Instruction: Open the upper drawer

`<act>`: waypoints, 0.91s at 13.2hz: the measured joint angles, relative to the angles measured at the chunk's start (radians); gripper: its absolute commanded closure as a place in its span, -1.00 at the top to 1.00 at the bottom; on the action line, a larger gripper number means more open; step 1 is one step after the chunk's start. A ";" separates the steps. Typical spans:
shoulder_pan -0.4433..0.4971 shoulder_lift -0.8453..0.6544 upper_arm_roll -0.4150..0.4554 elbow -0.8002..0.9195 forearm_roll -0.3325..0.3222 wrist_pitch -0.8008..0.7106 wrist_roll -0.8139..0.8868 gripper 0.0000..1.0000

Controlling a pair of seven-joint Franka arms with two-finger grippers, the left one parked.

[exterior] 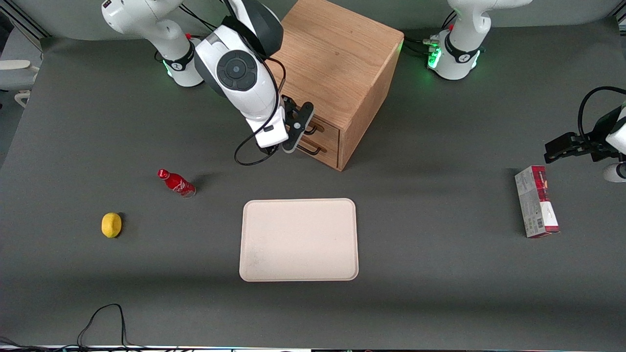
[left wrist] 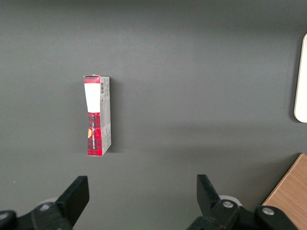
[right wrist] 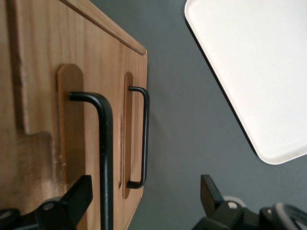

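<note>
The oak cube cabinet [exterior: 342, 58] stands at the back of the table with its drawer fronts facing the working arm's end. The upper drawer [exterior: 326, 128] is shut, flush with the lower drawer [exterior: 326, 146]. My right gripper [exterior: 299, 128] is open right in front of the drawers. In the right wrist view the upper drawer's black bar handle [right wrist: 105, 143] runs between my open fingers [right wrist: 79, 196], close to one of them and not gripped; the gripper's middle [right wrist: 144, 196] lies nearer the lower drawer's handle [right wrist: 145, 134].
A cream tray [exterior: 254, 264] lies nearer the front camera than the cabinet and also shows in the right wrist view [right wrist: 254, 62]. A red cola bottle [exterior: 176, 183] and a lemon [exterior: 111, 225] lie toward the working arm's end. A red box [exterior: 536, 208] lies toward the parked arm's end.
</note>
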 measured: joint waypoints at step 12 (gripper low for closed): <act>-0.002 0.021 -0.030 -0.051 -0.001 0.073 0.000 1.00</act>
